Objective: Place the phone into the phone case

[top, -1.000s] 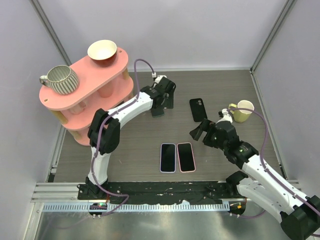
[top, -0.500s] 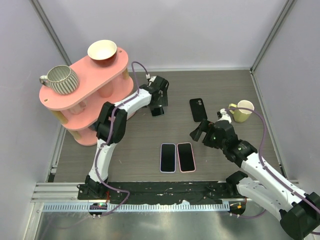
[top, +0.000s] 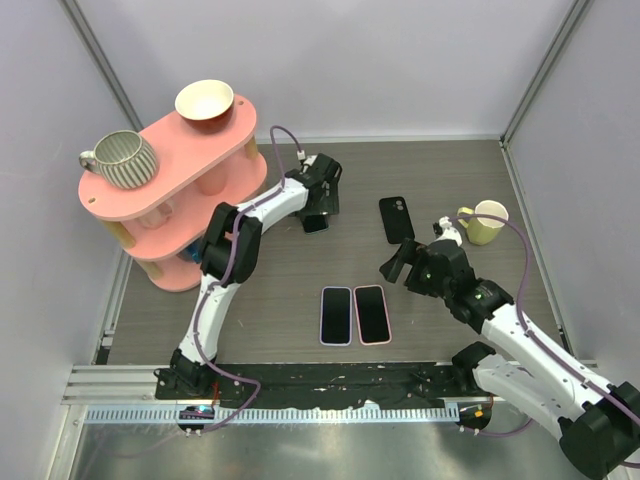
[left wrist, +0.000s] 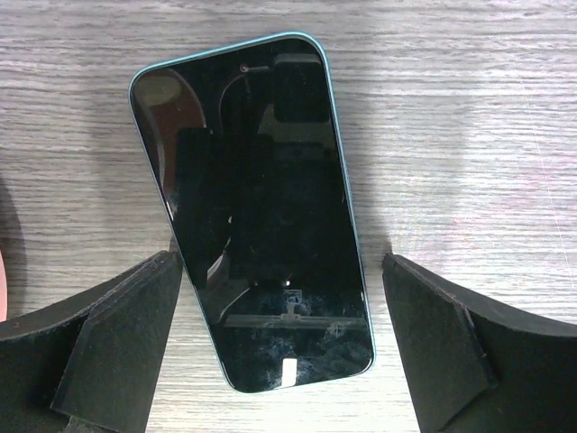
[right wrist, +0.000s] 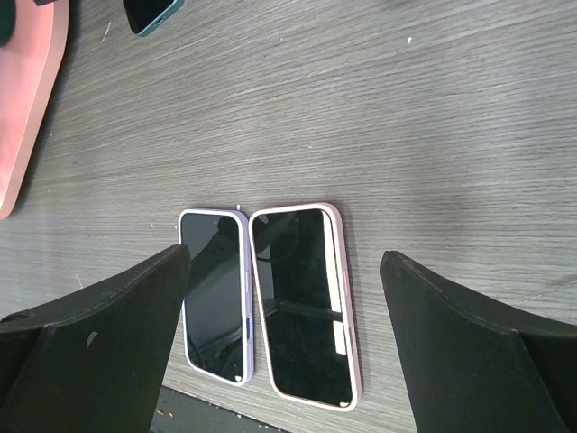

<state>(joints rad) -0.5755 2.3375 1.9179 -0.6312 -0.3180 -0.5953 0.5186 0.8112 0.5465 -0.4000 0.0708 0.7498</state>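
Observation:
A bare phone with a teal edge [left wrist: 252,207] lies screen up on the wooden table, and also shows in the top view [top: 315,223]. My left gripper [left wrist: 284,347] is open just above it, with its fingers [left wrist: 117,347] on either side of the phone's near end and not touching it. A black phone case [top: 396,218] lies flat to the right, near the yellow mug. My right gripper [right wrist: 284,334] is open and empty, hovering above the two cased phones; in the top view it [top: 400,265] sits just below the black case.
A lilac-cased phone [right wrist: 216,293] and a pink-cased phone [right wrist: 305,302] lie side by side near the front. A yellow mug [top: 485,222] stands at the right. A pink three-tier shelf [top: 165,190] with a striped mug [top: 122,160] and a bowl [top: 204,100] stands at the left.
The left arm's gripper has come down to just above the teal phone. The right arm has barely moved.

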